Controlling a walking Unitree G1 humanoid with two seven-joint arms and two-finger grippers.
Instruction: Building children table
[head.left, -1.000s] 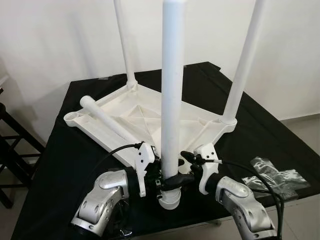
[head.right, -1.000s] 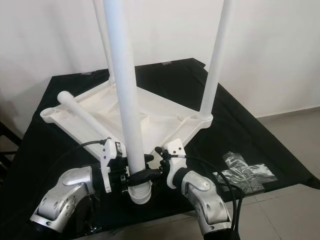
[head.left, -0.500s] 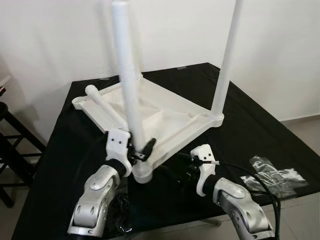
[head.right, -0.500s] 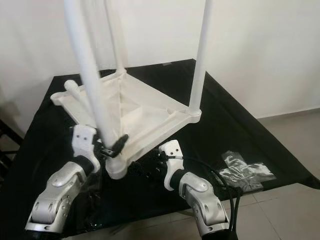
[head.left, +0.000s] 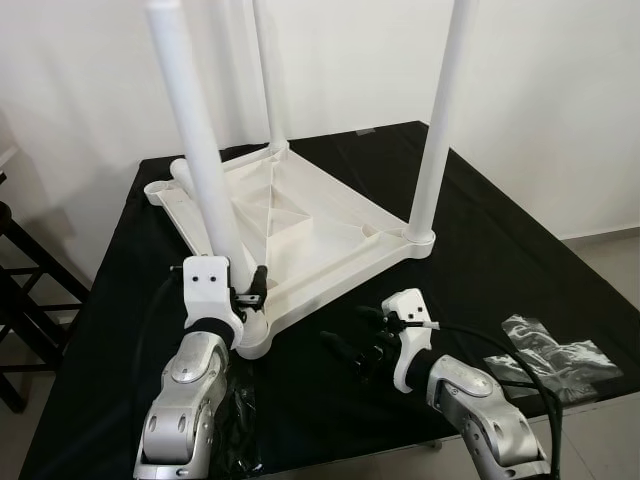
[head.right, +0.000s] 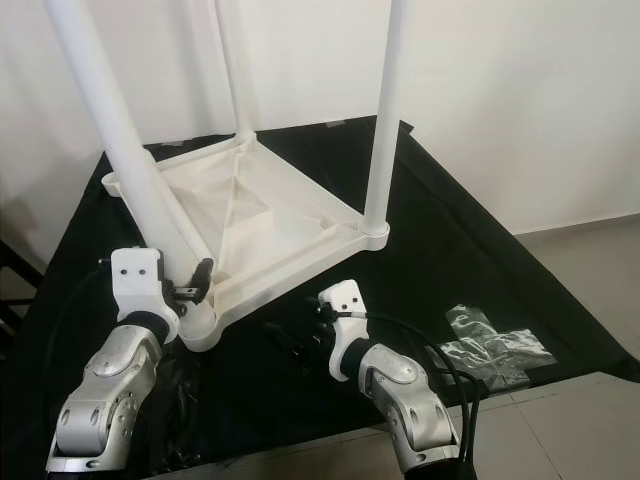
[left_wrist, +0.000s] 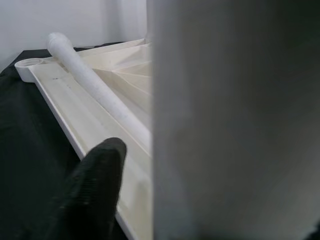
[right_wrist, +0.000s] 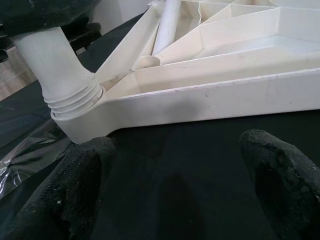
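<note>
A white children's tabletop (head.left: 300, 215) lies upside down on a black-covered table (head.left: 500, 250). Three white legs stand up from its corners: a near-left leg (head.left: 200, 160), a back leg (head.left: 270, 90) and a right leg (head.left: 440, 130). A fourth, loose leg (left_wrist: 90, 87) lies on the underside, pointing toward the open corner socket (left_wrist: 27, 63). My left gripper (head.left: 243, 290) is shut on the near-left leg close to its threaded base (right_wrist: 70, 97). My right gripper (head.left: 350, 332) hovers open over the black cloth just in front of the tabletop's near edge, holding nothing.
Crumpled clear plastic bags (head.left: 555, 350) lie at the table's front right corner. More clear wrap (head.left: 240, 430) lies under my left arm. A dark stool frame (head.left: 20, 300) stands on the floor to the left. White walls stand close behind.
The right gripper let go of the near leg and opened. The left gripper, still clamped on that leg, swung it and the tabletop to the left and away.
</note>
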